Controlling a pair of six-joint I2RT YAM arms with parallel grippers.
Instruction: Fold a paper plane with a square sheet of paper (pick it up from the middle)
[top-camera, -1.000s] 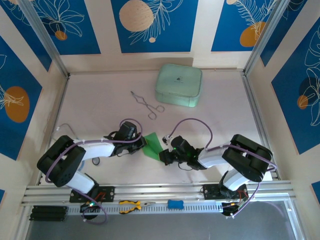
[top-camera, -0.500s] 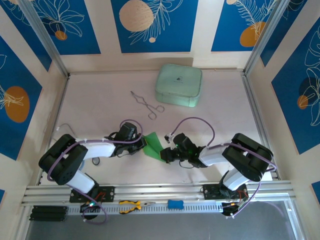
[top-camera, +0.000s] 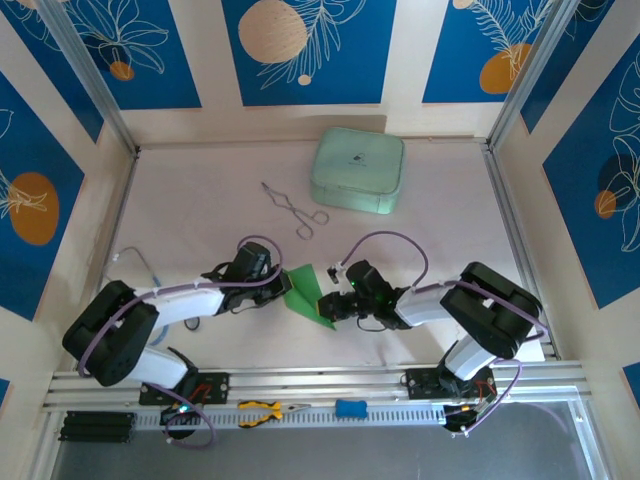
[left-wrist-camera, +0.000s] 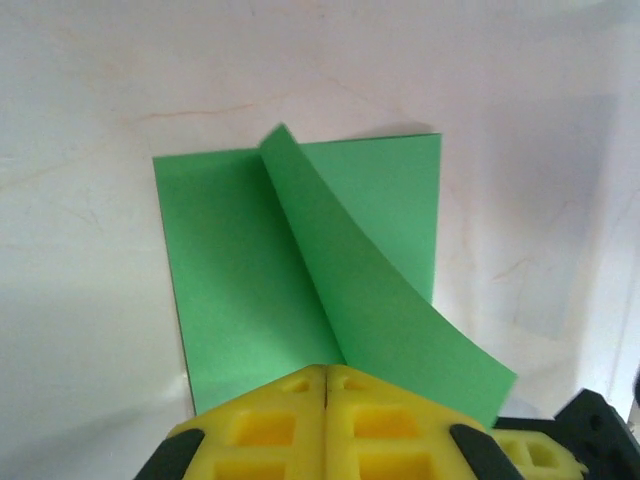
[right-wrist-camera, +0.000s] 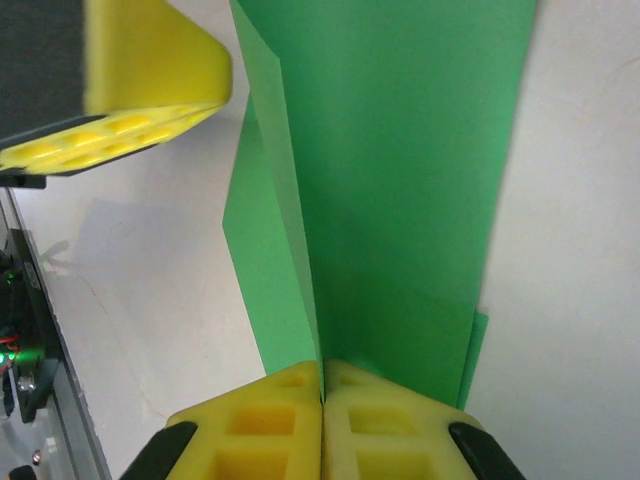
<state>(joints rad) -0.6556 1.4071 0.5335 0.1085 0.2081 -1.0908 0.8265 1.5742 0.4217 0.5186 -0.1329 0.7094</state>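
Note:
The square sheet of paper (top-camera: 305, 292) is bright green and lies folded on the table between my two grippers. In the left wrist view the sheet (left-wrist-camera: 240, 270) has one flap curling up off the flat layer. Its crease runs into my left gripper (left-wrist-camera: 327, 368), which is shut on the sheet's near edge. From the opposite side my right gripper (right-wrist-camera: 321, 365) is shut on a fold of the sheet (right-wrist-camera: 400, 200). In the top view the left gripper (top-camera: 283, 286) and right gripper (top-camera: 328, 306) stand close together. A paper plane is out of view.
A pale mint-green case (top-camera: 358, 170) sits at the back of the table, with metal tongs (top-camera: 293, 208) in front of it. Yellow-handled pliers (top-camera: 262, 410) and a small blue object (top-camera: 350, 408) lie on the front rail. A white cable (top-camera: 135, 262) runs along the left side.
The right gripper has crept left and slightly away from the rail, closer to the left gripper. The left arm's elbow has swung out to the left. Both grippers stayed shut.

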